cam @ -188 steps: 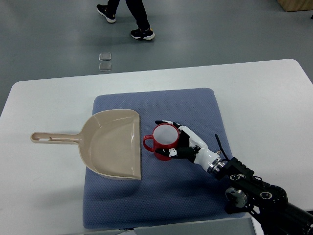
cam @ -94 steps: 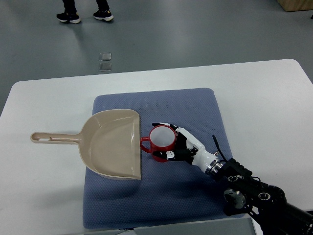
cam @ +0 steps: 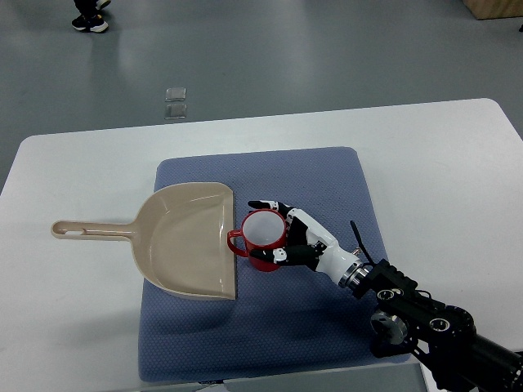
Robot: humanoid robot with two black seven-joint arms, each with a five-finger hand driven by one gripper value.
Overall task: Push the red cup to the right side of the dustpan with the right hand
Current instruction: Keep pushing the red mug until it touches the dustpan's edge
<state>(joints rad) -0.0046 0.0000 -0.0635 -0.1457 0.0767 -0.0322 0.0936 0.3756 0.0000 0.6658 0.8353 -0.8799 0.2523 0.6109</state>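
Note:
A red cup with a white inside stands upright on the blue mat, its handle touching the right edge of the beige dustpan. My right hand comes in from the lower right and cups the mug's right side, fingers curved around its wall above and below. The dustpan lies flat with its handle pointing left onto the white table. No left arm shows.
The blue mat lies on a white table. Grey floor lies beyond the far edge, with a small clear floor plate and a person's shoes at the top left. My right forearm covers the mat's lower right.
My right hand has slid the red cup left, from a small gap to contact with the dustpan's right edge. The person on the floor has walked left.

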